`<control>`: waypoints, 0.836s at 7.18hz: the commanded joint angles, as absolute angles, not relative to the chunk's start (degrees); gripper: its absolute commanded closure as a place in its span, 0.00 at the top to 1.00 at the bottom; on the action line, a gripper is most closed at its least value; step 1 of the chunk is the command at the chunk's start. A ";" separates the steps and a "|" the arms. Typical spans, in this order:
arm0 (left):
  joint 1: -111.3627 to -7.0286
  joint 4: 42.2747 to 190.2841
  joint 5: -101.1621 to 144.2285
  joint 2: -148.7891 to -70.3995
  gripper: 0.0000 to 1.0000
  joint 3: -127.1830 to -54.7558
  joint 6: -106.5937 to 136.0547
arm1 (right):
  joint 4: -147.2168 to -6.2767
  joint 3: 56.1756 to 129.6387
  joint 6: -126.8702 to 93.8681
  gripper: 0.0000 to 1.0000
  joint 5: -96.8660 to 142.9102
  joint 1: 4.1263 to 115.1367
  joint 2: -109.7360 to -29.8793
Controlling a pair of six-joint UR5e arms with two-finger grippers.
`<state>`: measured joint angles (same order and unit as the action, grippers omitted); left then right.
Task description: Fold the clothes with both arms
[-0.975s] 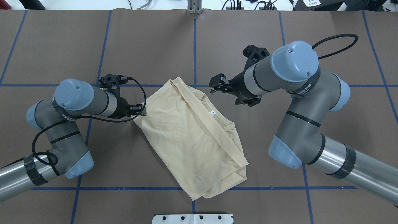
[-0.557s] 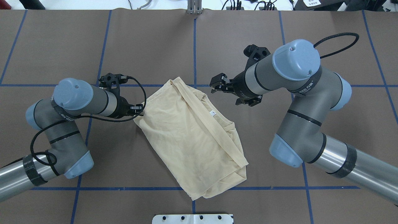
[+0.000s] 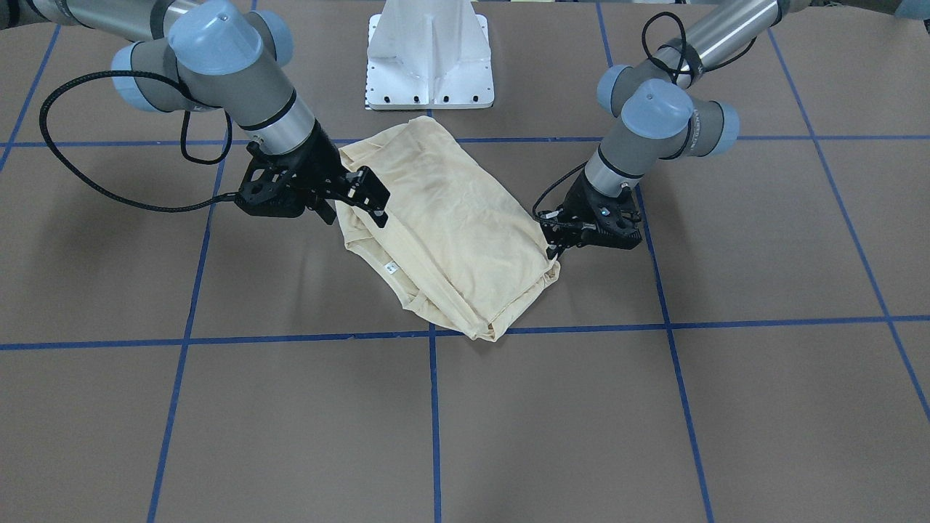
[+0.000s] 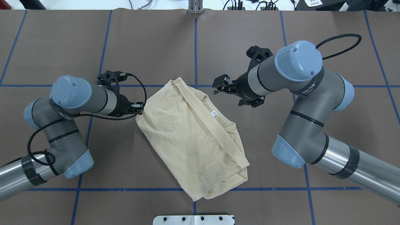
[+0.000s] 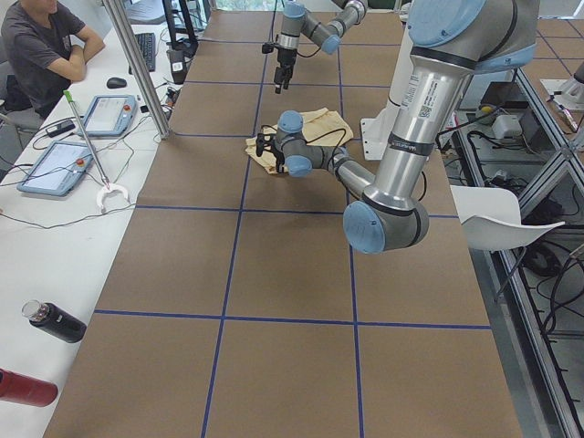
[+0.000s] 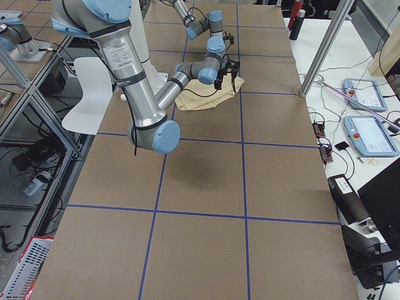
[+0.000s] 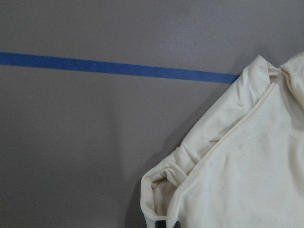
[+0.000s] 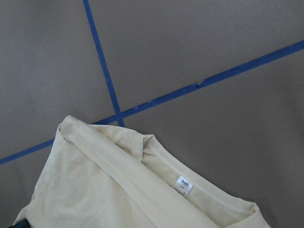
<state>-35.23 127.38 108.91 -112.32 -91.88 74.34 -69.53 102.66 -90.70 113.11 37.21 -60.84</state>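
Note:
The pale cream shirt (image 4: 190, 137) lies folded in a rough rectangle, set diagonally on the brown table; its print is hidden. Its white neck label (image 4: 214, 113) faces up and also shows in the right wrist view (image 8: 183, 184). My left gripper (image 4: 139, 109) is low at the shirt's left corner and shut on the bunched cloth there (image 7: 166, 185); in the front view (image 3: 554, 249) it is at the same corner. My right gripper (image 4: 217, 86) is open and empty, held above the table just off the shirt's far right edge, near the collar (image 3: 369, 196).
The white pedestal base (image 3: 429, 51) stands just behind the shirt on the robot's side. Blue tape lines (image 4: 195, 47) divide the brown table cover. Beside the table, a white desk holds tablets and bottles (image 5: 55, 321), and a person (image 5: 41, 46) sits there.
My left gripper has closed on the shirt's left corner. My right gripper has hardly moved and stays open.

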 commanded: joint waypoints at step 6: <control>-43.15 128.23 105.41 -130.48 0.00 -70.97 75.67 | -69.52 102.66 -90.62 1.00 112.41 37.35 -61.08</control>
<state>-42.36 127.83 107.55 -126.83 -75.02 75.75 -69.52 102.63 -90.64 112.47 37.29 -61.08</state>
